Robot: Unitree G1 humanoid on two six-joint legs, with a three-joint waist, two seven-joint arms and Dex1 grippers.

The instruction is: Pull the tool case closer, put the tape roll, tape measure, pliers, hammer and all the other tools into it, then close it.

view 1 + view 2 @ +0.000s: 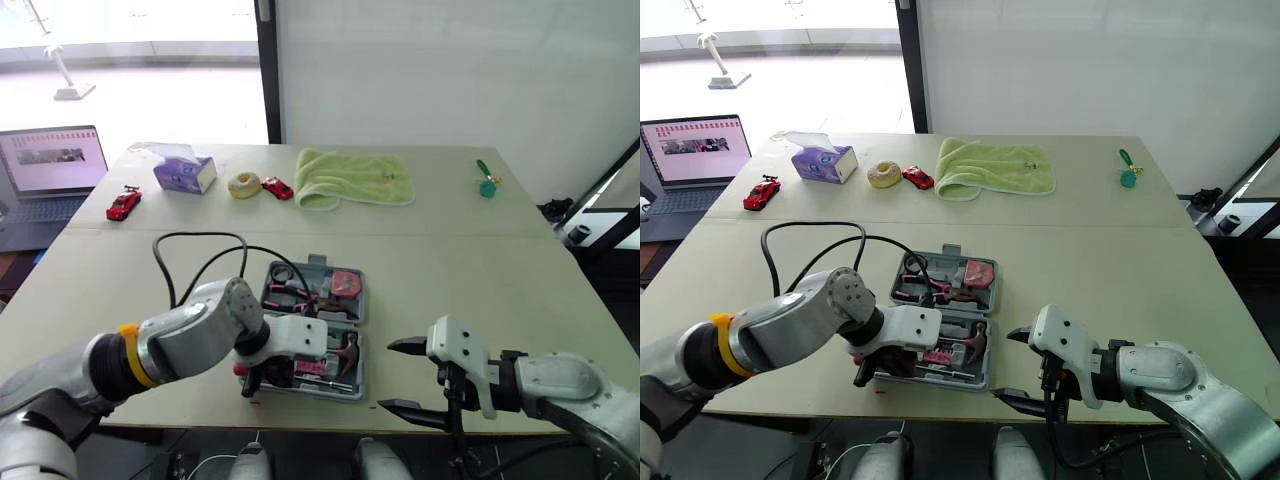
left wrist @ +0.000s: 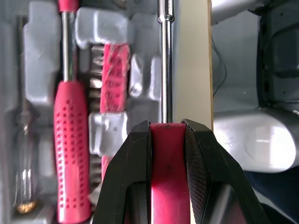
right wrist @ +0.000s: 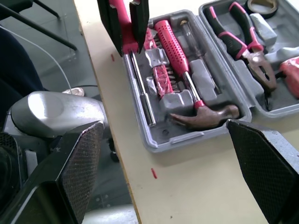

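The left gripper point(image 2: 166, 122) clamps the red handle of a screwdriver point(image 2: 164, 70) over the near edge of the open tool case point(image 3: 164, 134). The right gripper point(image 1: 387, 376) gapes wide, empty, right of it. Screwdriver judged light and rigid; shaft slippery, handle the sound hold.

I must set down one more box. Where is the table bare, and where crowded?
Bare: the strip between the tool case and the green towel, and the table right of the case, beyond the open right gripper. Crowded: the case, where the left gripper holds a screwdriver, and the far left by the tissue box.
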